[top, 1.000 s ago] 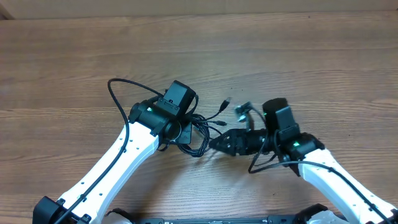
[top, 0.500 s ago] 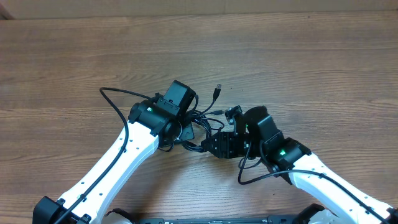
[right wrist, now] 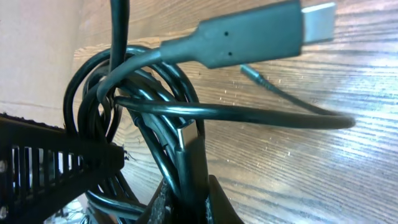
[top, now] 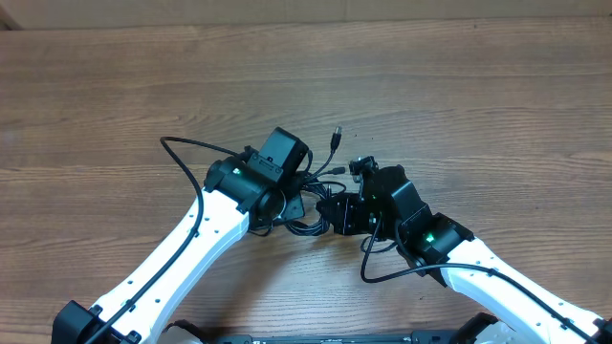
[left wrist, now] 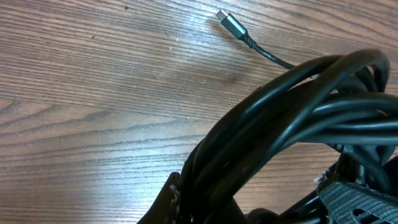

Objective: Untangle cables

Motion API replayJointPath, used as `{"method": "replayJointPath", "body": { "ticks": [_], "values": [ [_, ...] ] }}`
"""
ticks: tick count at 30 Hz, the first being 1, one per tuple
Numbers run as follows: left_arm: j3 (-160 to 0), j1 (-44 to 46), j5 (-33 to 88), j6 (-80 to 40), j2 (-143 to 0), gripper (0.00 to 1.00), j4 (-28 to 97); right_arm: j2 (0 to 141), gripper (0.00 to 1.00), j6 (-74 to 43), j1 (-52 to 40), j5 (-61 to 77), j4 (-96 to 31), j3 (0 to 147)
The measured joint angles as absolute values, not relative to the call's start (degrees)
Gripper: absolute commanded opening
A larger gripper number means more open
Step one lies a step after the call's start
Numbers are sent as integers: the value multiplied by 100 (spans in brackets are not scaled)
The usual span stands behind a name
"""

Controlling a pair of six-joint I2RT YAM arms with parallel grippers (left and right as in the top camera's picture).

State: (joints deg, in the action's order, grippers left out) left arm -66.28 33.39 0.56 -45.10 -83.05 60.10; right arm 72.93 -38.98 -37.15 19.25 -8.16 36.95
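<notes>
The cables lie bunched in one dark knot a little toward 6 o'clock of the middle of the table, not yet drawn apart, so by the look of it the task is at an early stage. The left end effector sits on the 9 o'clock side of the knot with its fingers pressed together on a thick sheaf of loops; its wrist view shows several strands running side by side through the grip. The right end effector meets the knot from 3 o'clock, and its wrist view shows its fingers pinched on a plug beside the coil. One thin tail escapes the bundle toward 12 o'clock and ends in a small plug tip in the air above bare wood, clear of both arms. A third, grey plug hangs across the top of the right wrist view, close to that camera. Judging from this, both grips are set, but the loops cross one another throughout. What is left is nearly everything: easing the two cords apart, freeing each loop, and laying them out separately. Which strand belongs to which cord cannot be told.
</notes>
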Motion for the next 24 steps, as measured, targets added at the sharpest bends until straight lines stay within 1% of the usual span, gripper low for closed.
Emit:
{"method": "replayJointPath", "body": {
  "ticks": [7,13,19,24],
  "values": [
    [-6628,3208,-60,-4825,-8305,4,6117,7293,4,-3846,-3603,2770,-878,3695],
    [-6628,2991,38,-5247,-8305,4,6097,7290,4,-3546,-3376,3741,-561,3697],
    [-6630,2967,156,-5382,-8298,4,5994,7284,4,-3420,-3028,4672,-252,3697],
    [-6667,2967,336,-5384,-8265,4,5940,7284,4,-3378,-2744,5166,-217,3697]
  ]
}}
